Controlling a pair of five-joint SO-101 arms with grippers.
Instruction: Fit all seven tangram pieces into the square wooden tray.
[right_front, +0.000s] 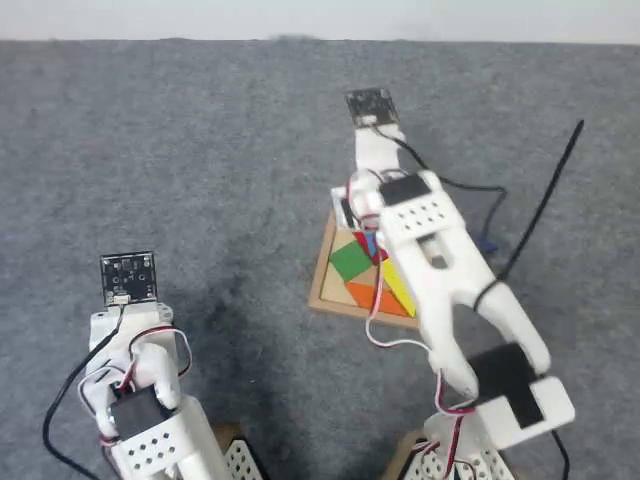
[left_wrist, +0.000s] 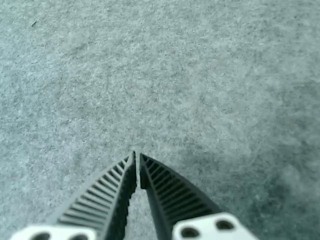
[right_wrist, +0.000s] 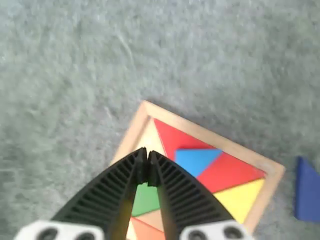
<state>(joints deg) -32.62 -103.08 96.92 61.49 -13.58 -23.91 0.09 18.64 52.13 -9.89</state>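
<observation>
Right gripper (right_wrist: 148, 159): fingers pressed together, nothing between them, tips over the tray (right_wrist: 273, 172) near one corner. I see the tray on the grey carpet (right_wrist: 75, 75), right of centre in the high view, under my right arm (right_front: 440, 270), which covers much of it. The tray is square, so it has no long axis; its edges run slightly skewed.

Inside, lying flat: red piece (right_wrist: 172, 137), light blue piece (right_wrist: 197, 159), yellow piece (right_wrist: 241, 197), orange piece (right_wrist: 145, 229), and green piece (right_wrist: 146, 200) partly hidden by the fingers. A dark blue piece (right_wrist: 306, 192) lies on the carpet just beside the rim, outside it; it is cropped, so I cannot tell its long axis. A black cable (right_front: 545, 195) runs past that side.

Left gripper (left_wrist: 137, 159): closed, empty, over carpet, well apart from the tray.
</observation>
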